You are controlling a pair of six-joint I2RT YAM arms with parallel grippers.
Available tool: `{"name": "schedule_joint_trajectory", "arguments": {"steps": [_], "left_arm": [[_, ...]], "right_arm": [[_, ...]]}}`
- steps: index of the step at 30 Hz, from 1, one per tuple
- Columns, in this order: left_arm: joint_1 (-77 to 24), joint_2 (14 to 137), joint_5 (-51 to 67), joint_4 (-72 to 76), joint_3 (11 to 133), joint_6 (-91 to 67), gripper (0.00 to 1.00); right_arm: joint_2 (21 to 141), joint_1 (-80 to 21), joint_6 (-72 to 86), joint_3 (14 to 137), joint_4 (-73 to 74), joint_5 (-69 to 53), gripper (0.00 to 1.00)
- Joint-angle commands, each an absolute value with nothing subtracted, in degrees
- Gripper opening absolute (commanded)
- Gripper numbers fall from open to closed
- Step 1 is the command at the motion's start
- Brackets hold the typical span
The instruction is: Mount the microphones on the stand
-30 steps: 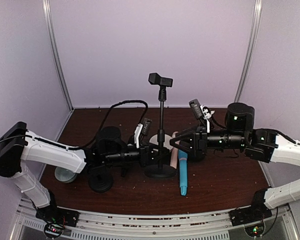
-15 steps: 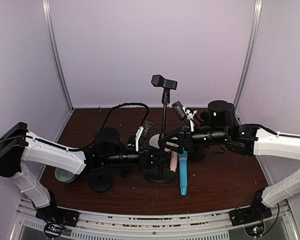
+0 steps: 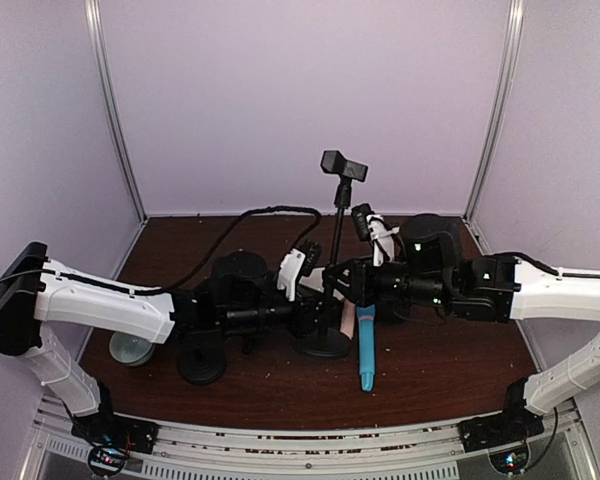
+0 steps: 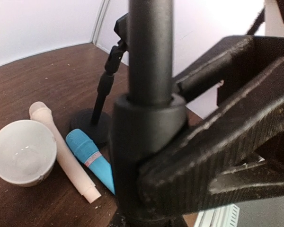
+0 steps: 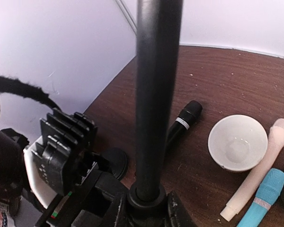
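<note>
The black stand's pole (image 3: 336, 240) rises mid-table from a round base (image 3: 323, 345), leaning right, with an empty clip (image 3: 343, 165) on top. My left gripper (image 3: 315, 308) is shut on the pole low down, at the collar (image 4: 149, 123). My right gripper (image 3: 342, 282) is slightly open around the same pole (image 5: 156, 94) from the right; its fingers (image 5: 180, 213) flank the collar. The light blue microphone (image 3: 366, 350) and the cream-pink microphone (image 3: 348, 322) lie side by side right of the base. The black microphone (image 5: 182, 125) lies flat on the table beyond the pole.
A white bowl (image 5: 237, 142) sits beside the cream microphone. A second small black stand (image 4: 104, 94) stands behind the microphones. A pale bowl (image 3: 130, 348) and a black round object (image 3: 200, 362) lie at the left. A black cable (image 3: 250, 215) arcs over the back.
My right gripper moved left to the stand's pole and narrowed around it. The stand's top has shifted right, and my left arm followed it.
</note>
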State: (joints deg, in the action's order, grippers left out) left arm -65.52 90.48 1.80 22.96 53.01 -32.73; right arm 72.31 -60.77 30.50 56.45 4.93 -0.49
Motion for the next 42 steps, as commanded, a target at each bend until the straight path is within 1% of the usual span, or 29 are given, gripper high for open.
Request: {"name": "schedule_joint_trajectory", "arguments": {"steps": [1, 2, 3, 5, 7, 8, 9, 11, 13, 16, 20, 25, 29, 35, 37, 40, 42], "left_arm": [[-65.39, 88.32, -12.62, 18.59, 55.05, -31.01, 0.0], [-65.39, 88.06, -12.33, 18.59, 54.9, -30.8, 0.0], [-65.39, 87.76, -11.39, 18.58, 54.73, -30.29, 0.0], [-65.39, 86.47, -8.51, 19.0, 54.06, -28.7, 0.0], [-65.31, 84.93, -2.83, 21.87, 52.63, -26.23, 0.0], [-65.3, 84.2, 0.84, 23.56, 51.89, -24.94, 0.0], [-65.3, 83.67, 7.0, 25.26, 51.32, -23.63, 0.0], [-65.3, 83.81, 16.96, 27.62, 51.37, -21.23, 0.0], [-65.3, 84.51, 22.98, 27.69, 52.23, -20.45, 0.0], [-65.3, 85.9, 28.5, 32.41, 51.91, -21.97, 0.0], [-65.3, 87.7, 31.26, 33.88, 52.89, -23.21, 0.0], [-65.3, 88.49, 31.36, 35.67, 52.79, -24.38, 0.0], [-65.3, 89.22, 31.9, 35.75, 53.08, -24.77, 0.0], [-65.3, 89.32, 31.83, 35.3, 53.26, -24.57, 0.0], [-65.3, 89.11, 31.0, 34.98, 53.18, -24.37, 0.0], [-65.29, 89.01, 29.66, 33.88, 53.25, -23.86, 0.0], [-65.3, 88.96, 27.54, 32.97, 53.26, -23.66, 0.0]], "right_arm": [[70.71, -64.42, 40.99, 57.57, 9.19, 20.51, 0.24], [69.98, -63.84, 38.43, 56.91, 7.09, 16.58, 0.34], [68.72, -63.16, 36.23, 56.33, 5.75, 11.85, 0.41], [64.94, -61.72, 31.33, 54.64, 5.48, 5.91, 0.53], [60.11, -59.59, 25.8, 51.16, 4.42, -0.85, 0.59], [57.48, -58.3, 24.22, 48.88, 3.6, -3.49, 0.6], [55.04, -56.51, 22.55, 46.47, 1.44, -7.78, 0.6], [51.3, -52.31, 21.23, 40.89, -4.9, -18.92, 0.58], [50.3, -48.47, 21.34, 37.44, -12.09, -30.88, 0.56], [51.59, -48.13, 18.92, 36.46, -17.6, -40.84, 0.55], [55.28, -48.29, 18.78, 37.61, -20.74, -45.74, 0.56], [58.91, -49.33, 17.14, 40.09, -19.61, -47.47, 0.55], [60.82, -50.2, 17.99, 40.36, -21.44, -49.21, 0.51], [62.94, -50.89, 18.31, 41.0, -21.0, -49.43, 0.33], [63.41, -51.05, 18.49, 41.09, -20.72, -49.25, 0.25], [63.88, -51.26, 18.89, 41.38, -19.88, -47.89, 0.16], [63.81, -51.61, 18.73, 41.92, -18.09, -44.64, 0.04]]}}
